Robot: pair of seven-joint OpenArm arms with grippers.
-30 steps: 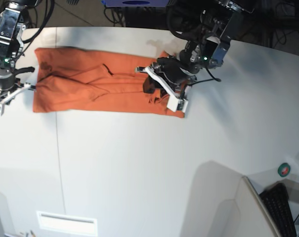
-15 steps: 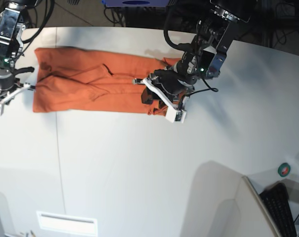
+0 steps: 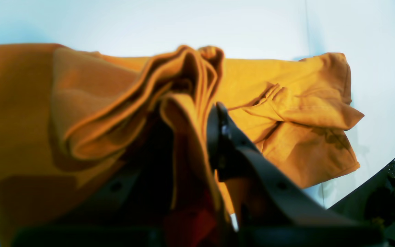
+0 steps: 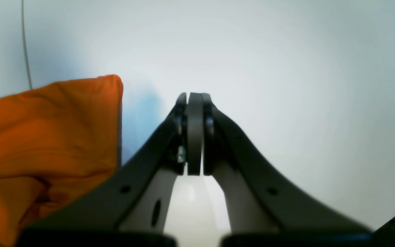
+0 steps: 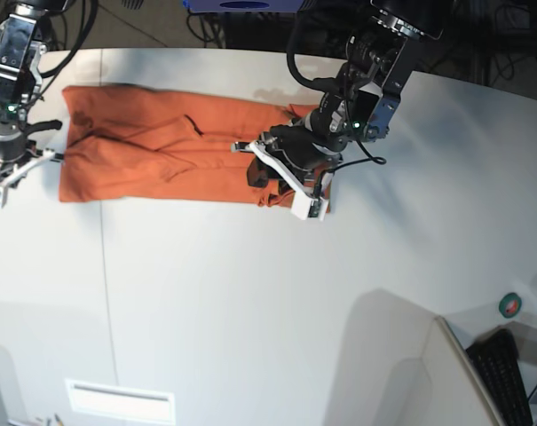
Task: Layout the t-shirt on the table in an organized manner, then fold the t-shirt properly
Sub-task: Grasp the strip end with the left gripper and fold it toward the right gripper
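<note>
The orange t-shirt (image 5: 161, 151) lies as a long folded strip across the far part of the white table (image 5: 250, 302). My left gripper (image 5: 270, 173) is shut on the shirt's right end and holds it bunched up above the strip. In the left wrist view the cloth (image 3: 115, 113) is pinched between the fingers (image 3: 223, 137), and the other finger is hidden by cloth. My right gripper (image 5: 9, 167) is shut and empty, just off the shirt's left edge. The right wrist view shows its closed gripper (image 4: 194, 103) over bare table, with the shirt (image 4: 46, 137) to its left.
A thin seam (image 5: 104, 266) runs down the table's left part. A slot (image 5: 122, 401) sits near the front edge. A small angled white panel (image 5: 446, 382), a keyboard (image 5: 503, 373) and a green roll (image 5: 510, 304) are at the front right.
My left gripper has moved left with the shirt's right end, carrying it back over the strip. The right arm has not moved.
</note>
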